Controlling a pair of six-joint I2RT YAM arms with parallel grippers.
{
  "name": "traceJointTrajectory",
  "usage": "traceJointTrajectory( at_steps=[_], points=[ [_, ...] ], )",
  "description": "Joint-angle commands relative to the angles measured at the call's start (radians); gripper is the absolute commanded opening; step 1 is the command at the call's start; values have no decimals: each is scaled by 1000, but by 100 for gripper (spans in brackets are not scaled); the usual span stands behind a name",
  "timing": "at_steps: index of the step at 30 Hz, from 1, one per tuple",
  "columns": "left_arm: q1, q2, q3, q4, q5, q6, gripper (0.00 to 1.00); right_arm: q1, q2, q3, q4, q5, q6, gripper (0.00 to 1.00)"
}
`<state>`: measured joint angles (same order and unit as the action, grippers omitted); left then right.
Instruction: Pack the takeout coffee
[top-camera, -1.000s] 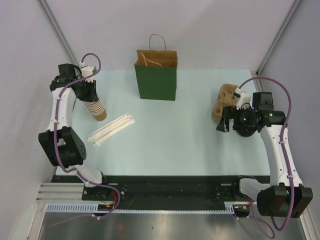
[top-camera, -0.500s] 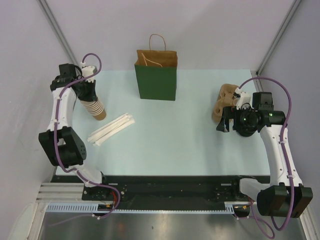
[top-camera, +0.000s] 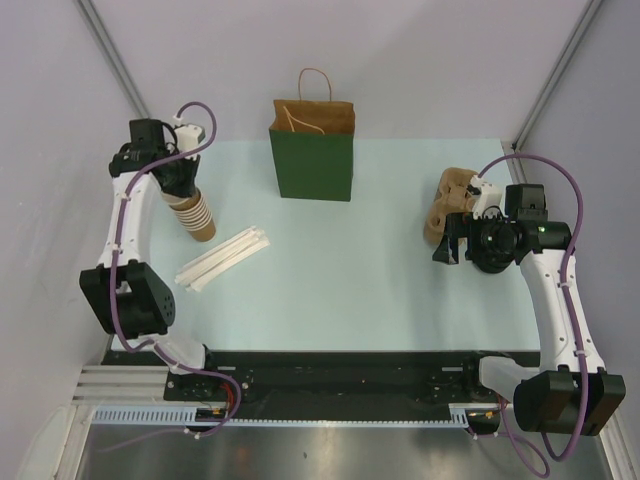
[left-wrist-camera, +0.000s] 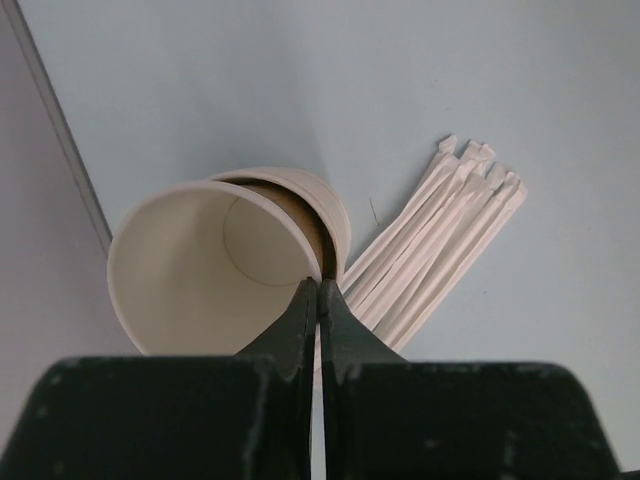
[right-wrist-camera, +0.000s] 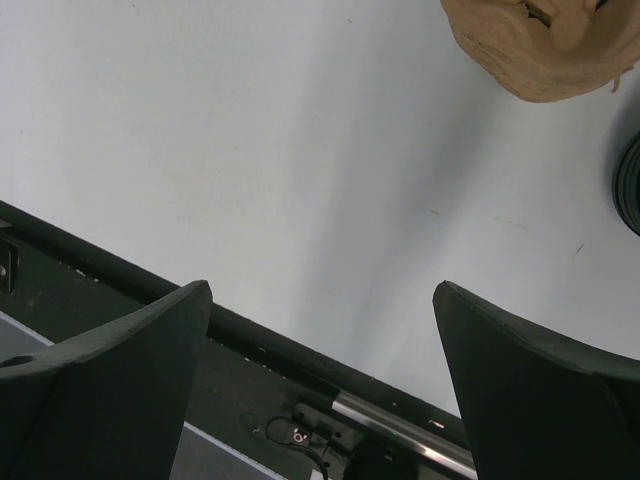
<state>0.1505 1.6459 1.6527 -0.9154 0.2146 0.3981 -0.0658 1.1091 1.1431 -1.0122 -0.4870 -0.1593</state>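
- I cannot pick out the takeout coffee for certain. A dark round edge (right-wrist-camera: 632, 185) at the border of the right wrist view, near the cup carriers (right-wrist-camera: 545, 45), may be its black lid. From above, the right arm covers that spot.
- The right claw (right-wrist-camera: 322, 290) hangs over the bare table (top-camera: 340, 270) just beside the carriers, its jaws wide apart and holding nothing.
- The green bag (top-camera: 315, 160) stands upright and open at the far side, well apart from both claws.
- At the left edge, the left claw (left-wrist-camera: 318, 290) is pinched together on the wall of the top cup (left-wrist-camera: 200, 265) of the stack of cups (top-camera: 197, 215). One finger is inside the rim and one outside.
- The top cup sits tilted against the cups beneath it, and the wrapped straws (left-wrist-camera: 440, 240) lie just beside the stack.
- The step in hand looks like freeing one cup from the stack.
- To do it well, I would draw the cup out along the stack's own lean rather than sideways, so the lower cups neither follow nor topple onto the straws.
- The pinch should stay near the rim, where the paper is stiffest and least likely to crease.
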Motion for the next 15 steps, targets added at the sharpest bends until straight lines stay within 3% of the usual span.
traceJointTrajectory(
  at_steps=[1,10,15],
  points=[
    [-15,-61,70,3,-87,34,0,-3,0,3,15,-16,-16,100],
    [-86,-110,343,-166,-151,85,0,-6,-14,3,26,-9,-13,100],
    [-215,-152,458,-313,-109,113,0,-19,-37,6,35,2,-9,100]
  ],
)
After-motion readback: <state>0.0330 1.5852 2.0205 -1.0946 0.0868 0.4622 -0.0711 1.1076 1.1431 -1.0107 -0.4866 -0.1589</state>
